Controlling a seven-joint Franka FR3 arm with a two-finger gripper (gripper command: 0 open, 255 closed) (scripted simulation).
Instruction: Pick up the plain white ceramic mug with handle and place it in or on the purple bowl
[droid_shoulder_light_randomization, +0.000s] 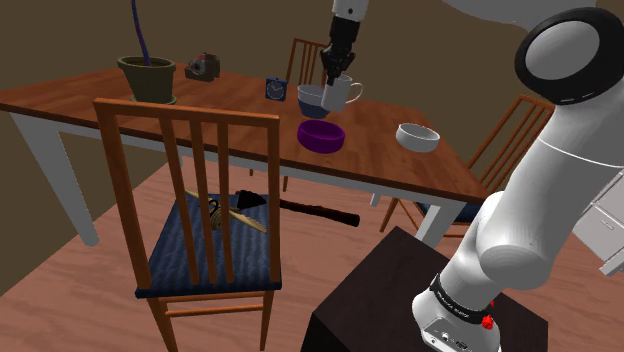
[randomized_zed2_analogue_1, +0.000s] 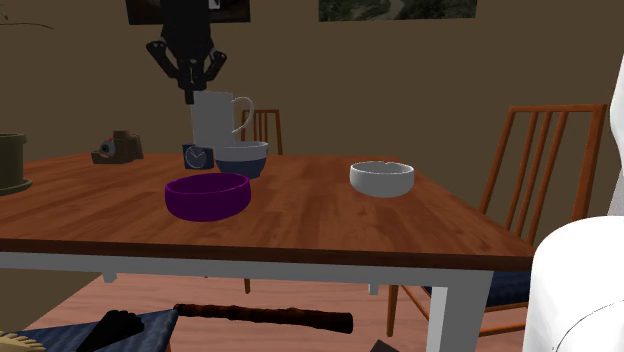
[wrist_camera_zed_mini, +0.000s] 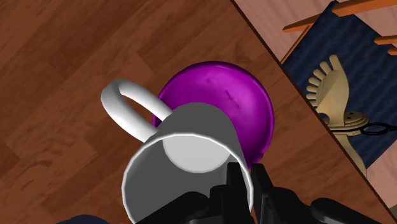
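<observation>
Above the brown wooden tabletop (droid_shoulder_light_randomization: 232, 112), the black two-finger tool (droid_shoulder_light_randomization: 334, 78) grips the plain white mug with a loop handle (droid_shoulder_light_randomization: 341, 92) by its rim. In the wrist view one finger (wrist_camera_zed_mini: 236, 186) sits inside the mug and the other outside its wall, pinching it. The mug hangs upright in the second exterior view, its base hidden there behind other things. In the wrist view the glossy purple round bowl (wrist_camera_zed_mini: 232, 95) lies directly beyond the mug and is partly covered by it.

A blue-grey bowl with a pale rim (randomized_zed2_analogue_1: 243, 158) stands just beside the purple bowl, on its far side in the second exterior view. A small dark square clock (randomized_zed2_analogue_1: 196, 156) is near that bowl. A white round bowl (randomized_zed2_analogue_1: 381, 178) sits well apart, towards the second exterior view's right. A dark green plant pot (droid_shoulder_light_randomization: 148, 78) and a small brown camera-like object (droid_shoulder_light_randomization: 203, 67) stand at the far end of the tabletop.

A wooden chair with a blue seat (droid_shoulder_light_randomization: 190, 200) stands in front of the tabletop in the shoulder view, with a pale wooden comb-like piece (droid_shoulder_light_randomization: 228, 215) on its seat. A long black rod (droid_shoulder_light_randomization: 315, 211) lies just past the seat.
</observation>
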